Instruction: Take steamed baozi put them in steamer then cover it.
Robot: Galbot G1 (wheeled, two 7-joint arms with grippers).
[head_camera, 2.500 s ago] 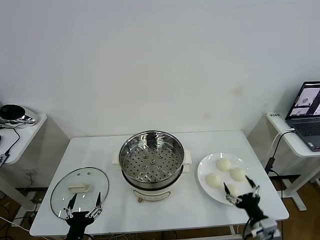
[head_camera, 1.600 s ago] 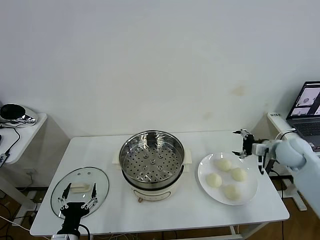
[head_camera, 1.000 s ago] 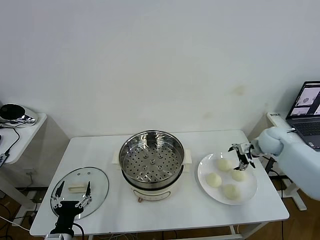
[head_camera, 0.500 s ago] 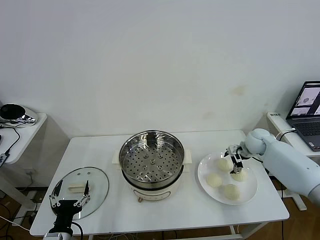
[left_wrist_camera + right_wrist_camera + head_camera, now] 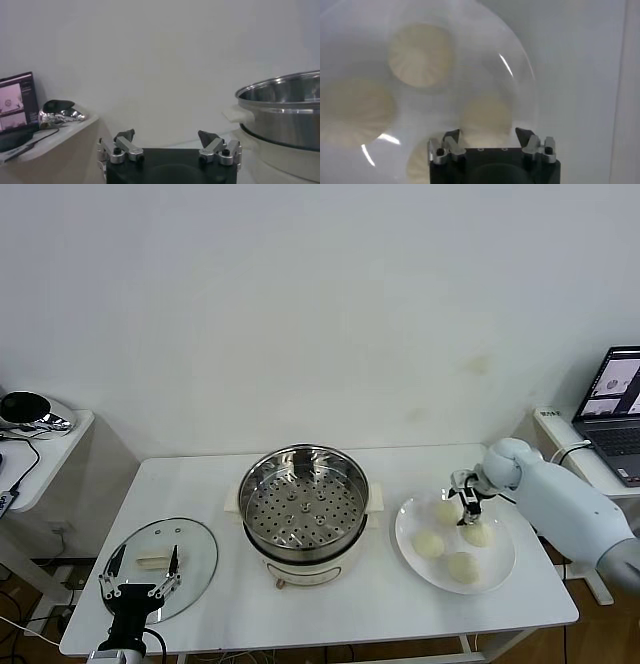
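Baozi, four pale cream round buns [image 5: 448, 539], all sit on your flat white round plate [image 5: 503, 572] near the bench's right edge; none is in the shiny steel steamer [image 5: 303, 506] at mid-bench. Your right gripper [image 5: 465, 499] hangs spread wide over the plate's far buns, holding nothing. The clear glass cover [image 5: 160, 566] lies at the front-left corner, where your left gripper [image 5: 138, 575] waits, fingers apart. Everything remains to do.

Head camera looks down over the whole table [image 5: 200, 484]; right wrist camera hangs close above the plate [image 5: 517, 60], shared with it.
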